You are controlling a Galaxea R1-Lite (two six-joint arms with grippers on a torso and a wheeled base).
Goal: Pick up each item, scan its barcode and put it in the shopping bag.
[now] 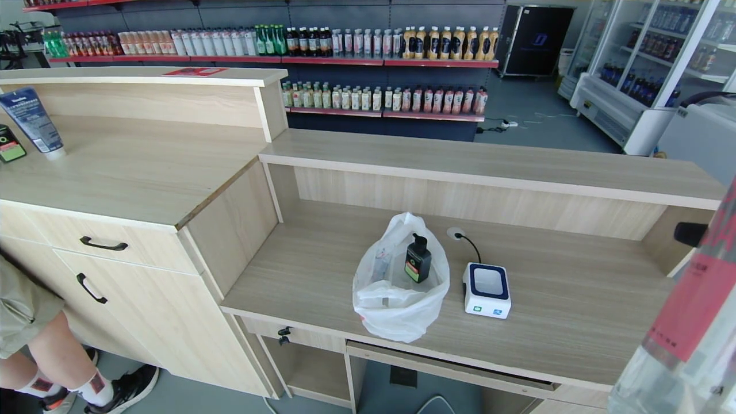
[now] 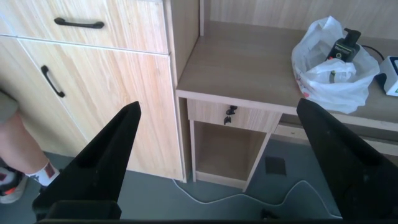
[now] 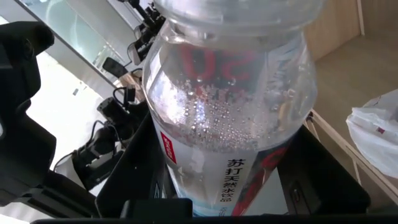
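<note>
Right gripper point(image 3: 233, 186): jaws closed against both sides of the water bottle point(image 1: 690, 322), with the hold on the labelled part of the body. The bottle sits raised at the near right, well apart from the scanner point(image 1: 486, 289).

Bottle: clear, round, thin-walled plastic with a red and white film label; fine bubbles cling to the inner wall. It looks full, so judged fairly heavy for its size. The smooth wall and glossy label are probably slippery, and the body likely dents if squeezed hard. Best hold, in my judgement: mid-body, firm but not crushing, leaving the barcode uncovered.

Scanner: rigid white box with a dark-blue-rimmed window facing up; its cable runs to the far side.

Shopping bag point(image 1: 397, 310): thin white film, soft and crumpled, mouth open upward, just left of the scanner. A black pump bottle point(image 1: 418, 261) stands upright inside.

Counter point(image 1: 575, 299): pale wood-grain laminate, flat and matte.

Left gripper point(image 2: 217, 168): jaws spread wide with nothing between them, raised at the near left before the cabinet.
</note>
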